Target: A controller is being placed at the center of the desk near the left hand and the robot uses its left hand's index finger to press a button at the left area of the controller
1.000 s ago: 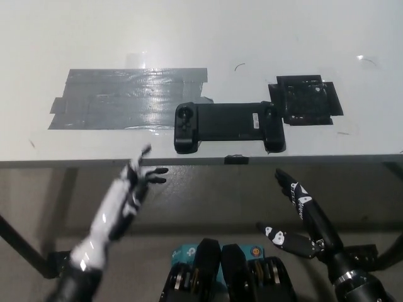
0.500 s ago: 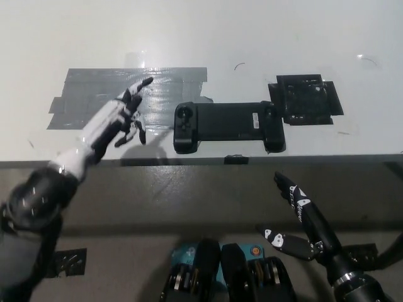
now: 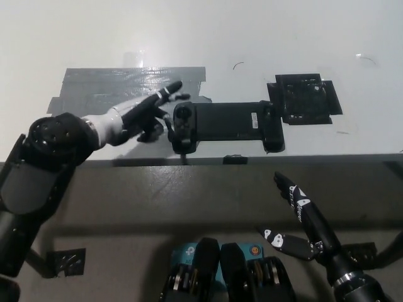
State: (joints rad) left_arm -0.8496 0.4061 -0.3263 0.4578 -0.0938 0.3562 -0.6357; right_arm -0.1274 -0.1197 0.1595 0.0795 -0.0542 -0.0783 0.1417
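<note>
Black controller [image 3: 225, 124] lies flat near the front edge of the white desk [image 3: 252, 38], between a grey tape patch [image 3: 107, 94] and a black tape patch [image 3: 305, 99]. White left hand [image 3: 146, 112] reaches over the grey patch, fingers spread, holding nothing, one fingertip at the controller's left end (contact unclear). Black right hand [image 3: 296, 217] hangs below the desk edge, fingers apart, empty. No containers visible.
</note>
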